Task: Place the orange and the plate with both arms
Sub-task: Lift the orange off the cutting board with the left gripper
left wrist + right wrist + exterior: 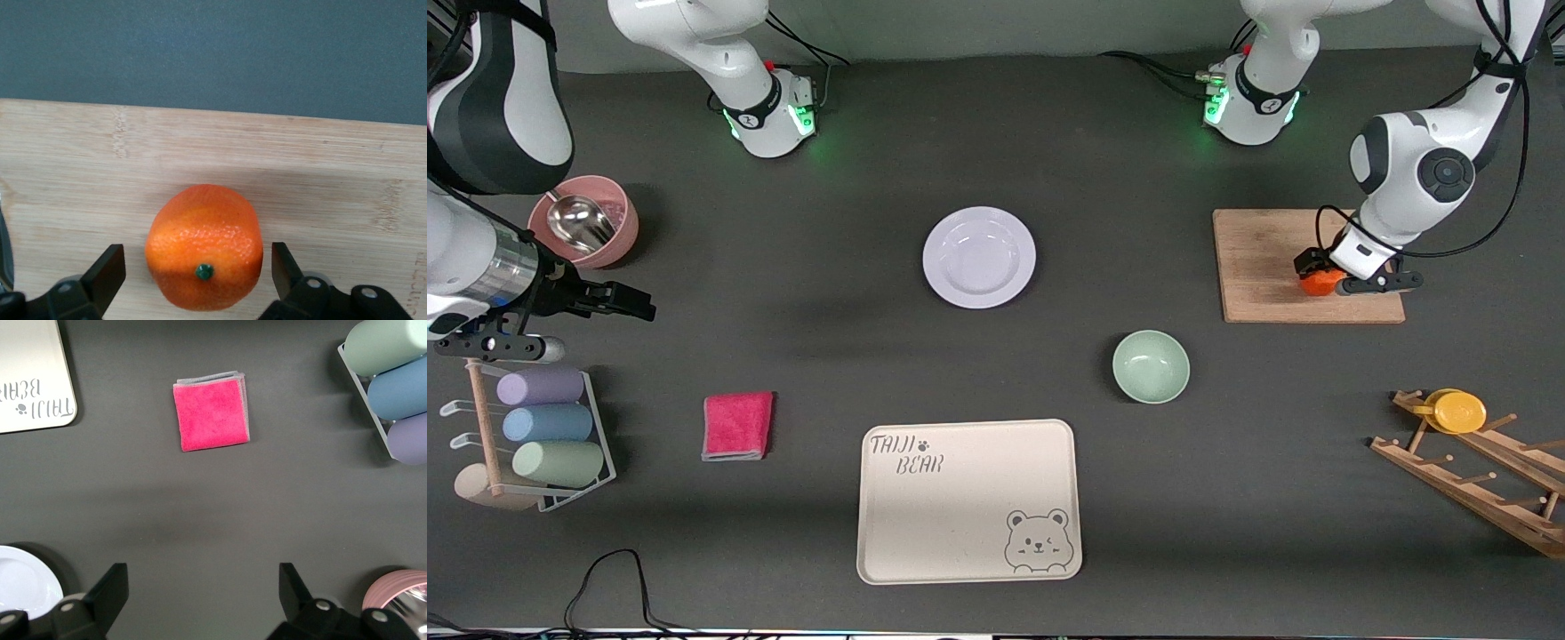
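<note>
Left wrist view shows the left gripper (198, 275) with fingers apart around the small round dimpled orange (204, 247), not touching it, on the grained wooden cutting board (1263, 267). The glossy round pale plate (979, 257) lies mid-desk. The right gripper (203, 597) hangs open over the dark desk (827, 338).

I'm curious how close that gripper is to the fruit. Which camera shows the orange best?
The left wrist view: the orange is clear in it, resting on the wooden cutting board between the left gripper's open fingers, not yet touched. The front view shows only a sliver under the gripper. The right wrist view misses it.
</note>
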{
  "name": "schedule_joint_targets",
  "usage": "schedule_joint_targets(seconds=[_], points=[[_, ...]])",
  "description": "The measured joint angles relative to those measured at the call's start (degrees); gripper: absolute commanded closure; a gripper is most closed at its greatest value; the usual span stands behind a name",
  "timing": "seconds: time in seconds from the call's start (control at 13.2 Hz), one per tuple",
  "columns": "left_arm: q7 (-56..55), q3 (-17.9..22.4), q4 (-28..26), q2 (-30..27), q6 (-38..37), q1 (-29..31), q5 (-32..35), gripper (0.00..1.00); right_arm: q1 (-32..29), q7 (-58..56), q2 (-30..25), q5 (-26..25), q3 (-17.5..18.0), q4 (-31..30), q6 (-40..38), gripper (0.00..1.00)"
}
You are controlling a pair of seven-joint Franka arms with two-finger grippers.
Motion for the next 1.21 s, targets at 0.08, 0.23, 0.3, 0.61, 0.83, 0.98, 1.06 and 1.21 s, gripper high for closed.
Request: schedule_joint_targets(seconds=[0.08,0.23,0.3,0.61,0.83,0.98,1.06,1.21], points=[[0.0,-0.02,0.01,0.0,0.0,-0.02,0.0,1.0,0.01,0.0,0.0,0.0,0.0,-0.17,0.17,0.0],[0.0,-0.13,0.07,-0.16,-0.01,-0.09,0.0,1.0,0.01,0.0,0.0,0.0,0.0,-0.41,0.23,0.0],[0.0,-0.15,0.09,-0.12,-0.01,-0.1,0.0,1.0,0.02,0.0,0.0,0.0,0.0,-0.64,0.26,0.0],[0.0,-0.17,0.37,-0.51,-0.2,-0.1,0.0,1.0,0.02,0.0,0.0,0.0,0.0,-0.89,0.98,0.0],[0.03,-0.36,3.94,-4.99,-11.39,-0.17,0.0,1.0,0.03,0.0,-0.01,0.0,0.0,-0.89,1.02,0.0],[0.34,-0.92,11.13,-10.15,-27.07,-0.48,0.02,1.0,0.03,0.0,-0.04,0.0,0.0,-0.9,1.02,0.0],[0.46,-1.32,16.2,-12.2,-35.46,-1.05,0.03,1.0,0.03,0.0,-0.04,0.0,0.0,-0.9,1.02,0.0],[0.57,-1.67,27.79,-14.26,-50.7,-3.99,0.02,1.0,0.04,0.0,-0.06,0.0,0.0,-0.9,1.13,0.0]])
